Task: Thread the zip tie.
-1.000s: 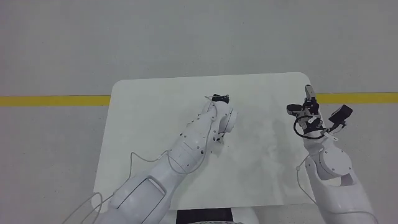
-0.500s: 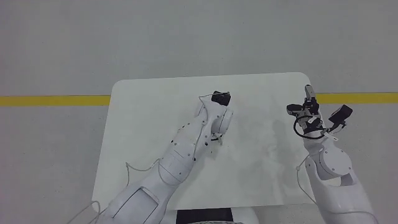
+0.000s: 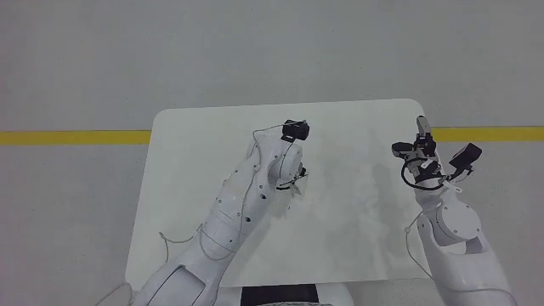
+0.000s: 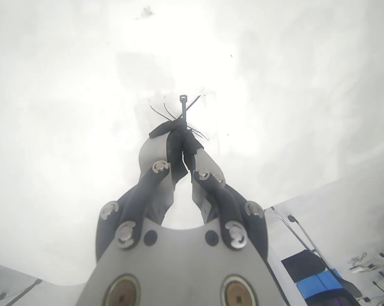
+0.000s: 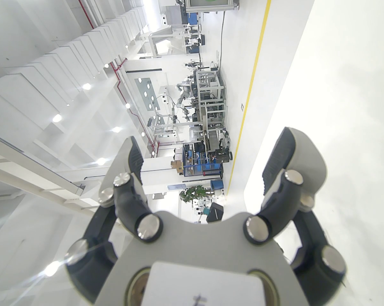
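A thin black zip tie (image 4: 183, 109) sticks out past my left gripper (image 4: 180, 128), which is shut on it well above the white table (image 3: 195, 178). Its square head (image 4: 183, 98) points away from the fingertips. Several thin dark strands fan out around the fingertips; I cannot tell what they are. In the top view the left gripper (image 3: 294, 130) is over the middle of the table's far half. My right gripper (image 3: 410, 136) hangs near the table's right edge, far from the zip tie. It is open with nothing between its fingers (image 5: 279, 157).
The tabletop around the left gripper is bare white with faint scuffs and a small speck (image 4: 146, 10). A yellow floor line (image 3: 76, 137) runs behind the table. The table's right edge lies close to the right gripper.
The left arm has swung a little to the left, with its wrist shifting left and slightly farther away, still holding the zip tie. The right arm has not moved.
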`<state>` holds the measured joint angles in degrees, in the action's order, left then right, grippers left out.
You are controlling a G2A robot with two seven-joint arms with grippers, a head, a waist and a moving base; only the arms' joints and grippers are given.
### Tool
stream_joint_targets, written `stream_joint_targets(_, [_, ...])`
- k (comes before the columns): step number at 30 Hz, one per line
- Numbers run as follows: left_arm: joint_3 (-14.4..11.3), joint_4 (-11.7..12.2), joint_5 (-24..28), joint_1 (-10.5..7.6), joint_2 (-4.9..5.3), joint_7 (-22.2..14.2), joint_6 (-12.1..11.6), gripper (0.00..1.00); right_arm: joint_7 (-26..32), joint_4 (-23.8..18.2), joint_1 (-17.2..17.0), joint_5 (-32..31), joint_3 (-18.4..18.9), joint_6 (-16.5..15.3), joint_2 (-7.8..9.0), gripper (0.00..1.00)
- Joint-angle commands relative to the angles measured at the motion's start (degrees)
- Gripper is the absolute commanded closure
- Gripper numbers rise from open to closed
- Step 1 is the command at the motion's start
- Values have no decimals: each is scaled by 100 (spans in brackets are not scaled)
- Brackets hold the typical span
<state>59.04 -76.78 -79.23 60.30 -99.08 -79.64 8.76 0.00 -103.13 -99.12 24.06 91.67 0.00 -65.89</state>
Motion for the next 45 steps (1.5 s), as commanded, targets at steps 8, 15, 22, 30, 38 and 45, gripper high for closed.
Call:
stream_joint_targets(8, [291,-250,706,77,208,0,-607,100,0,0,0,0,0,0,0,0])
stream_joint_targets(15, [368,-191,908,51,266,0,-651,100,0,0,0,0,0,0,0,0])
stream_joint_targets(22, [377,-181,922,64,268,46,-637,100,0,0,0,0,0,0,0,0])
stream_joint_targets(30, [1083,45,2007,-5,464,0,-1337,100,0,0,0,0,0,0,0,0])
stream_joint_targets(38, [1616,874,3923,-182,811,0,-2562,100,0,0,0,0,0,0,0,0])
stream_joint_targets(45, [1361,1198,5352,-361,1176,0,-2818,100,0,0,0,0,0,0,0,0])
